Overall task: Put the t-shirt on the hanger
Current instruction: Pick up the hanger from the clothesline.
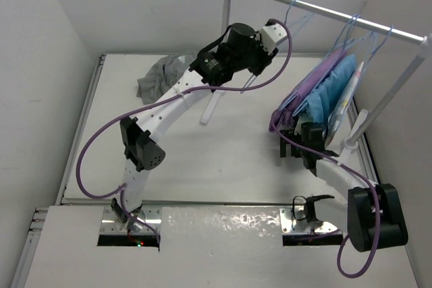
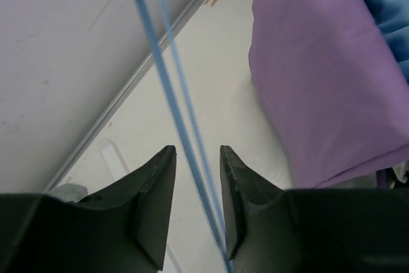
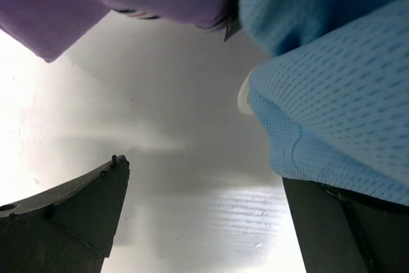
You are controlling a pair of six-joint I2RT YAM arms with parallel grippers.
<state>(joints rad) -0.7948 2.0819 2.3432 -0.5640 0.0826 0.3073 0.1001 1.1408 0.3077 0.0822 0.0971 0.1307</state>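
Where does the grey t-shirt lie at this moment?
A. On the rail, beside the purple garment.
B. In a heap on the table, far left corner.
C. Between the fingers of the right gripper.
B: the t-shirt lies crumpled on the table, not on the rail.

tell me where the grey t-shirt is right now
In the top view, the t-shirt lies crumpled on the table at its far left corner, by the back wall, right beside the left arm and close to the clothes rack.
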